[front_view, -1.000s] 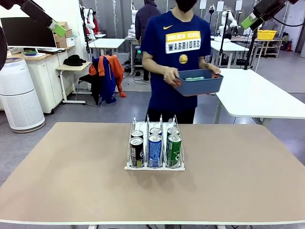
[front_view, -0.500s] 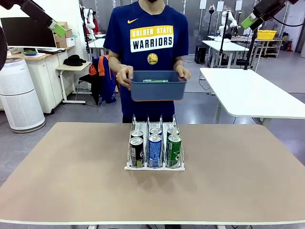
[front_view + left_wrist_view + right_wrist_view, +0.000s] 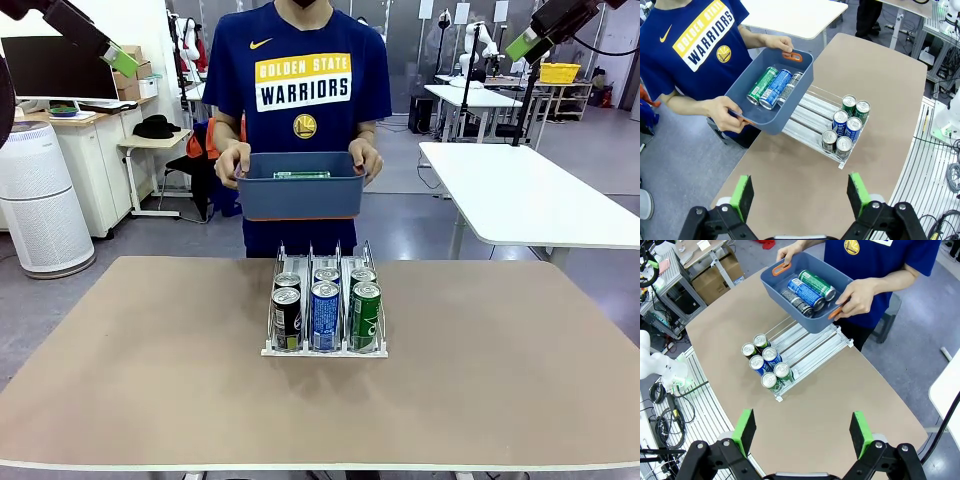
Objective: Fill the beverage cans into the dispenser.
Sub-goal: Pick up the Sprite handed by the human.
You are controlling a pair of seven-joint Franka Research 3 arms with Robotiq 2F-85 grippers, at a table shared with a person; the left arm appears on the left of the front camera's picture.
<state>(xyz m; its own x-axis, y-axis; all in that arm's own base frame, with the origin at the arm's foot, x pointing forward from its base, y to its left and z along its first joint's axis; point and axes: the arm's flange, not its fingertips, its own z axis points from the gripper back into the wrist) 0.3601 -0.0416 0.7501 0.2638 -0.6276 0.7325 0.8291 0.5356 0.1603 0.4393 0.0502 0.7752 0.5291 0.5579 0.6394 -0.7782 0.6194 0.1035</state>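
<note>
The white dispenser stands mid-table with several beverage cans upright at the front of its three lanes: black, blue and green. The left wrist view shows the dispenser and its cans from above, as does the right wrist view of the dispenser and cans. A person at the far side holds a blue-grey tub in both hands above the dispenser's far end; three cans lie in it. My left gripper and right gripper hang open high above the table, empty.
The brown table has bare room on either side of the dispenser. A white table stands beyond at the right, and a white air purifier and desks at the left.
The person has stepped from the right to the middle of the table's far side, bringing the tub lower and closer over the dispenser. Neither arm has moved.
</note>
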